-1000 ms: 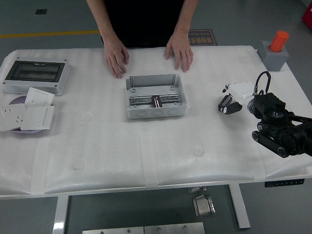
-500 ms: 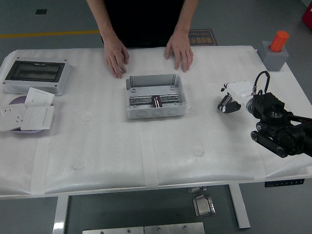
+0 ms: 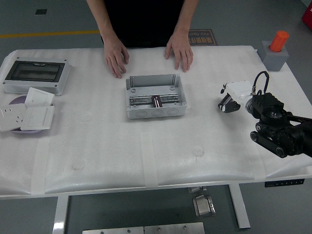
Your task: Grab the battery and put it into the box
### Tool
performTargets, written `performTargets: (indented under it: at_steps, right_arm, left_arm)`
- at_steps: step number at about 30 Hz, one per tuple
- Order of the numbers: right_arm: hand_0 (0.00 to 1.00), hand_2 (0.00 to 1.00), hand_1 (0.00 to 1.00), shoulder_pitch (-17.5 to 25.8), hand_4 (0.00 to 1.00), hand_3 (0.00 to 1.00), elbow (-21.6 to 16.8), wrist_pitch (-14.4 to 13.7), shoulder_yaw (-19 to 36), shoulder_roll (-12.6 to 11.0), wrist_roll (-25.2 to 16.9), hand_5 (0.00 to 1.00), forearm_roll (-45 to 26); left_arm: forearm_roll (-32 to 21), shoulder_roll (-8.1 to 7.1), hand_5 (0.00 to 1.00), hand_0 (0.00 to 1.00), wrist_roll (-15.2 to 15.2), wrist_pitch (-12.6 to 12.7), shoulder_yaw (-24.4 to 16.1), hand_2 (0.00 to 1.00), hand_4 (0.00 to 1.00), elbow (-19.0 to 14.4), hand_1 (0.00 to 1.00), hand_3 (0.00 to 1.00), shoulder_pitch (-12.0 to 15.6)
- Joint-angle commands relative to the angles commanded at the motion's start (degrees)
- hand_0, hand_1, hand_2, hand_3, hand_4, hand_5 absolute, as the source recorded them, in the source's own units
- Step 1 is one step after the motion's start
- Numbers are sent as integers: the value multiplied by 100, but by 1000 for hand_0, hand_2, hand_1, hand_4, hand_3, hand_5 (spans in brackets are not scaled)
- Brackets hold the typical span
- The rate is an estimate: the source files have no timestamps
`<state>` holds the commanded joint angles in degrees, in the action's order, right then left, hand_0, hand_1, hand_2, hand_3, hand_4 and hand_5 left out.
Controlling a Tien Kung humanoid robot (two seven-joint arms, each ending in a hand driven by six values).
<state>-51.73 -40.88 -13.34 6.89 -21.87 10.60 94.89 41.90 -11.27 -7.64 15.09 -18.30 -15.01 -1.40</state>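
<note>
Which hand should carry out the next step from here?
The right hand: it is the only one in view, hovering over the table's right side, right of the open grey box. No left arm shows anywhere.

Right arm (image 3: 280,131) is showing as black blocky housings, with a ribbed, segmented black section along its lower edge. Right hand (image 3: 233,97) is wearing a white shell over dark, ridged fingers (image 3: 225,104). A black cable (image 3: 259,80) is looping from the white shell back into the wrist block. Person (image 3: 144,22) at far side is wearing a black top, forearms bare.
</note>
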Motion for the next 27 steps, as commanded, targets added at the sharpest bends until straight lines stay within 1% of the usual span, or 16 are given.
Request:
performTargets:
  at_steps: [8,14,15,18,27]
  right_arm:
    - [608,650,517,20,674,740,1,-35,-19,18,-8,386,10]
    - [606,651,515,21,666,737,-15,-66,-17,15,-11,375,16]
    - [603,649,515,23,636,730,-19,-70,-8,13,-11,350,18]
    - [603,649,515,27,636,730,-35,-75,15,5,-7,350,38]
    - [603,641,509,28,619,722,-261,-86,187,-45,34,338,211]
  left_arm:
    - [7,1,280,588,-10,9,-2,566,630,-3,621,710,2]
    - [14,-1,285,588,-19,20,7,567,632,-4,621,712,7]
    - [16,-2,288,588,-21,21,9,568,633,-4,621,714,8]
    - [14,-4,288,588,-27,27,21,568,633,-5,621,714,13]
    - [9,-9,290,588,-31,33,63,569,636,-3,619,717,28]
